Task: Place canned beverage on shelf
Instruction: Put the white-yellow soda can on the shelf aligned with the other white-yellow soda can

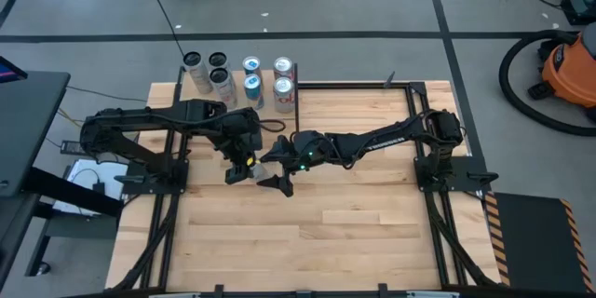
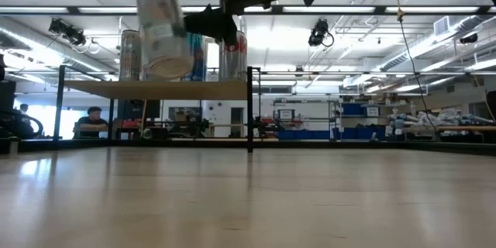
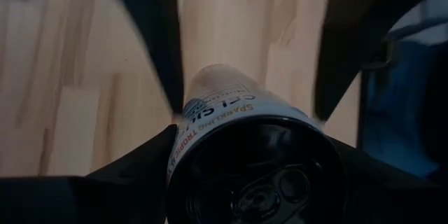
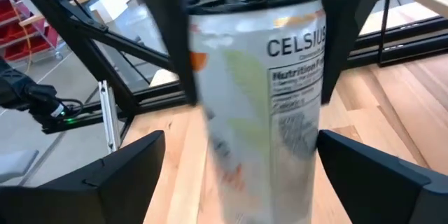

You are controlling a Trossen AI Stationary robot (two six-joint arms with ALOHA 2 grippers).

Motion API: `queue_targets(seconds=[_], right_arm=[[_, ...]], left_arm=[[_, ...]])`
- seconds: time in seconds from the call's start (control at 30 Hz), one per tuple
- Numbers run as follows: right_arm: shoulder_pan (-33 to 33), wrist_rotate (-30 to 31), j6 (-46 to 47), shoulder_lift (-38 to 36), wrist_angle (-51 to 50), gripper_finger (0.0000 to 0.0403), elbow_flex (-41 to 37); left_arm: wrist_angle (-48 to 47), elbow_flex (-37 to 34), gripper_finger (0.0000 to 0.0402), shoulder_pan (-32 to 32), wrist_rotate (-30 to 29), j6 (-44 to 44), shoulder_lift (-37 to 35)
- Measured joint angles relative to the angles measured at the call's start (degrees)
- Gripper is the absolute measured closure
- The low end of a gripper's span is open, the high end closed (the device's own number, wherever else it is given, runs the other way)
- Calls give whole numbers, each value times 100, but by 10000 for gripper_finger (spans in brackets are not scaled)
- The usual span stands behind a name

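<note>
- The left gripper (image 1: 240, 169) hangs above the middle of the table (image 1: 354, 242) and clasps a white can (image 1: 238, 173) by its top end; its wrist view shows the can (image 3: 241, 147) squeezed between both dark fingers (image 3: 157, 31), lid end toward the camera.
- In the low view the can (image 2: 161, 27) hangs in the air, slightly tilted, clear of the tabletop.
- The right gripper (image 1: 277, 173) sits just beside that can, fingers spread wide and released; in its wrist view the can (image 4: 259, 105) stands between the parted fingers (image 4: 119, 175) with a gap showing only on the left side.
- The can's label reads CELSIUS with a nutrition panel; whether it is full cannot be told.
- The shelf (image 2: 155, 89) stands at the far left edge of the table, a pale panel on thin black rods.
- Seven other cans (image 1: 237, 76) stand upright on the shelf in a close cluster: three silver with dark tops, two blue and white, two white.
- The held can is well short of the shelf, nearer the table's middle.
- A person (image 2: 93, 120) sits far behind the table.
</note>
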Motion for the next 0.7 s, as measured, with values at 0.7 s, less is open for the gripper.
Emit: queue_targets(seconds=[0.7], right_arm=[[2,-1877,0,0,-105,18,0]], left_arm=[[-1998,8,125,438,-772,222,-185]])
